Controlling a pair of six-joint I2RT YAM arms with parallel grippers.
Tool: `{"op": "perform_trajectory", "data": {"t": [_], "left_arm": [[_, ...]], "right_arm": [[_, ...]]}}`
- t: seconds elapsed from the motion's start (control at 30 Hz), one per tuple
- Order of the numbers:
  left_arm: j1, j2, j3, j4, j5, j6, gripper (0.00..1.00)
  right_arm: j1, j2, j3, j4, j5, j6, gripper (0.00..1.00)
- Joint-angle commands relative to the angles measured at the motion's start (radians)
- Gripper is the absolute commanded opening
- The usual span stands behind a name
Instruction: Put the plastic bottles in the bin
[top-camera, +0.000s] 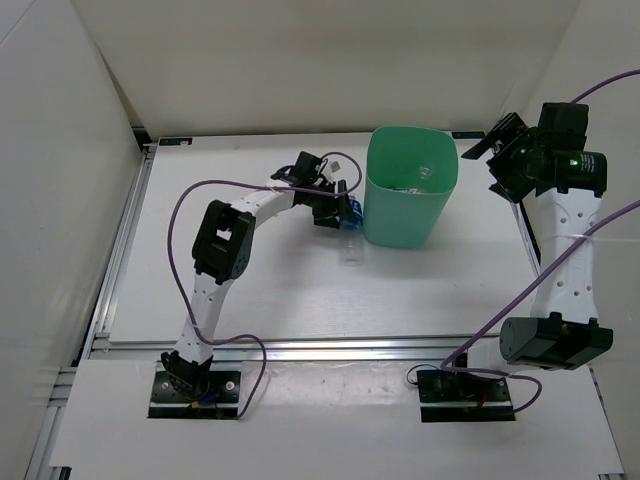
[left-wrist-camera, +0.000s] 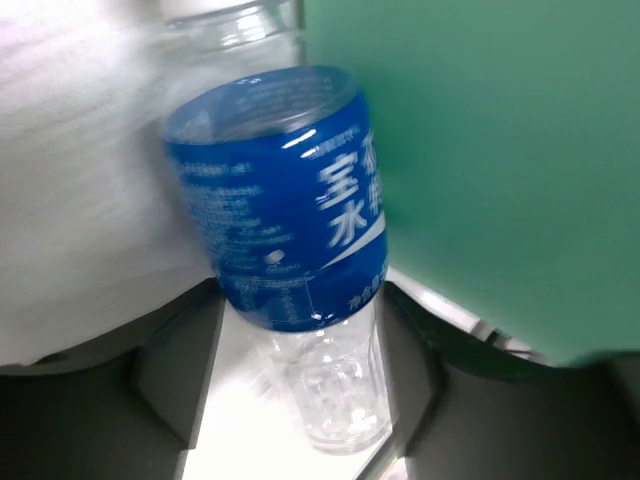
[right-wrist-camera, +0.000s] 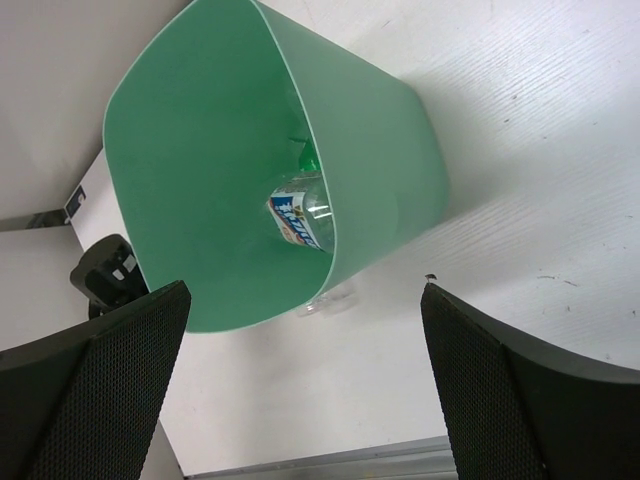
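My left gripper (top-camera: 338, 207) is closing on the clear bottle with the blue label (top-camera: 351, 214), just left of the mint-green bin (top-camera: 378, 215). In the left wrist view the blue-label bottle (left-wrist-camera: 275, 200) sits between my fingers (left-wrist-camera: 180, 370), close to the bin's wall (left-wrist-camera: 480, 150). The bottle's clear lower end is near the bin's foot; it also shows in the right wrist view (right-wrist-camera: 330, 300). Inside the bin (right-wrist-camera: 190, 150) lie a white-red labelled bottle (right-wrist-camera: 300, 220) and part of a green bottle (right-wrist-camera: 306, 157). My right gripper (right-wrist-camera: 315, 400) (top-camera: 495, 150) is open and empty, raised right of the bin.
White walls enclose the table at the back and sides. An aluminium rail (top-camera: 330, 347) runs along the near edge. Purple cables (top-camera: 180, 215) loop by both arms.
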Motion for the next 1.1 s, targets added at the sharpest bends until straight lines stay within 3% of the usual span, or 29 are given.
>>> {"op": "perform_trajectory", "data": {"t": [0.0,0.2,0.47,0.5,0.6,0.67,0.73,0.83,1.0,1.07], "left_arm": [[0.018,-0.020,0.014,0.005,0.021,-0.002,0.67],[0.096,-0.090,0.010,0.005,-0.003,-0.011,0.54],[0.131,-0.159,0.064,0.005,-0.041,-0.030,0.51],[0.144,-0.172,0.111,0.005,-0.041,-0.042,0.47],[0.176,-0.216,0.214,0.005,-0.064,-0.062,0.47],[0.176,-0.216,0.378,0.005,-0.064,-0.048,0.47],[0.146,-0.146,0.601,0.005,-0.023,-0.048,0.47],[0.098,-0.098,0.763,0.017,-0.022,-0.076,0.48],[0.003,-0.167,0.650,0.175,-0.099,-0.044,0.48],[-0.058,-0.140,0.700,0.184,-0.108,-0.034,0.48]], "right_arm": [[0.000,-0.028,0.003,0.002,0.031,-0.024,1.00],[0.000,-0.028,-0.007,0.002,0.031,-0.015,1.00],[0.000,-0.006,-0.007,0.012,0.008,0.016,1.00],[0.000,-0.006,-0.007,0.012,0.008,0.016,1.00],[0.000,-0.015,-0.025,0.012,0.008,0.016,1.00],[0.000,-0.015,-0.036,0.021,0.008,0.016,1.00],[0.000,-0.015,-0.045,0.021,-0.001,0.025,1.00],[0.000,-0.015,-0.045,0.021,-0.001,0.034,1.00],[0.000,-0.015,-0.034,0.030,-0.010,0.034,1.00],[0.000,-0.015,-0.043,0.030,-0.010,0.034,1.00]]}}
